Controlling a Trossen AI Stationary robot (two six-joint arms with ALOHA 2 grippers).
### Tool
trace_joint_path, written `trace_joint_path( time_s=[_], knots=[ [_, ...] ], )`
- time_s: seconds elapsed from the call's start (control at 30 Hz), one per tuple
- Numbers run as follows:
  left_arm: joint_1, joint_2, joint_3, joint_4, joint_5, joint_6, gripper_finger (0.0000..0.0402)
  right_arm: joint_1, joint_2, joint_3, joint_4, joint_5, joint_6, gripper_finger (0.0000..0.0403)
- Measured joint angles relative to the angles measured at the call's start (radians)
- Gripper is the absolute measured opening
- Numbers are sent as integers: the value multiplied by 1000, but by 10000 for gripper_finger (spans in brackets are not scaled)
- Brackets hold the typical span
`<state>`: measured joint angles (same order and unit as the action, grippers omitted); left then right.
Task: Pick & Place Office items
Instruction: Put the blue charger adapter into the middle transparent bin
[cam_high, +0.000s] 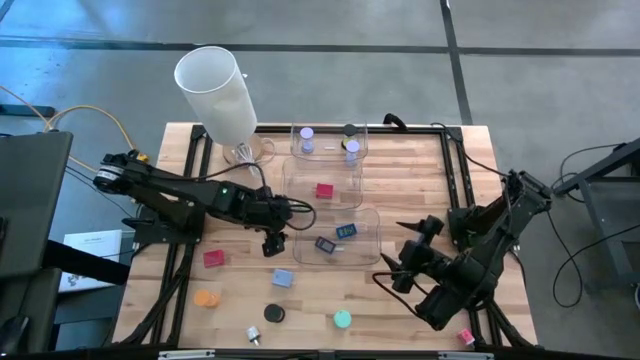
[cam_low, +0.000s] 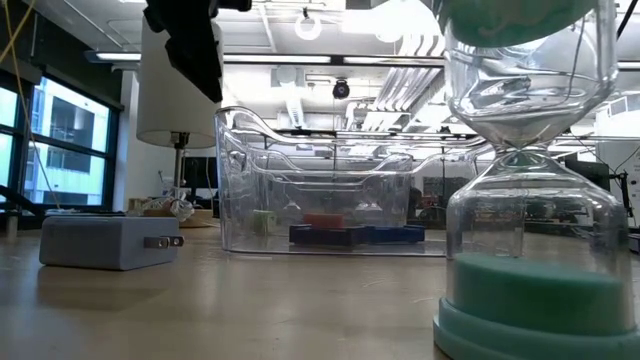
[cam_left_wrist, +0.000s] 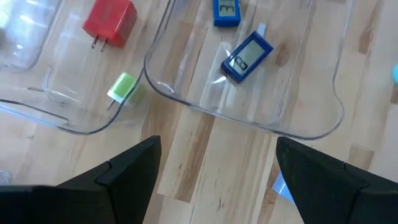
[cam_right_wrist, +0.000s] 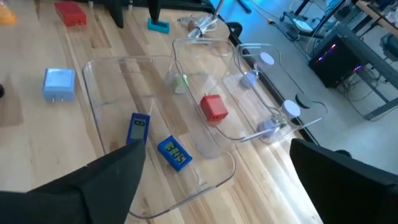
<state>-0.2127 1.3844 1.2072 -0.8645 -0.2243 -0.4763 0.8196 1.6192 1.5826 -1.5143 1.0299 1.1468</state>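
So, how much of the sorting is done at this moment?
Done: two blue clocks in the near bin, a red plug in the middle bin, sand timers in the far bin. In hand: nothing; left claw and right claw are open. Left: red block, blue plug, orange, black and teal sand timers.

Two blue clocks (cam_right_wrist: 173, 151) in near bin (cam_right_wrist: 99, 93) (red charger (cam_right_wrist: 214, 107) perhaps in next)

Robotics lab/open workshop: bare concrete floor (cam_high: 330, 25) w/ exposed ceiling ducts (cam_low: 400, 75) & strip lights overhead, big windows (cam_low: 60, 140), workbenches w/ electronics (cam_right_wrist: 336, 50) beyond right end effector (cam_right_wrist: 217, 180), loose cables (cam_high: 590, 250) beside wooden counter (cam_high: 400, 300).
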Motion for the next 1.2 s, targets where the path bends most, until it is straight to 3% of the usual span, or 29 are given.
trace_joint_path(
  time_s=[0.37, 0.6, 0.67, 0.93, 1.2],
  knots=[
    [0, 17, 0, 0, 160, 11, 311, 38, 0, 0, -46, -25, 41, 355],
    [0, 14, 0, -24, 298, -13, 311, 93, 0, -40, -55, 65, 118, 355],
    [-2, 10, 0, -42, 296, -32, 311, 99, 0, -69, -55, 69, 136, 355],
    [-89, -73, 49, -104, 54, -61, 311, 101, -1, -170, -56, 94, 169, 355],
    [-258, -194, 77, -13, -313, 84, 311, 103, -38, -236, -41, 109, 171, 355]
  ],
)
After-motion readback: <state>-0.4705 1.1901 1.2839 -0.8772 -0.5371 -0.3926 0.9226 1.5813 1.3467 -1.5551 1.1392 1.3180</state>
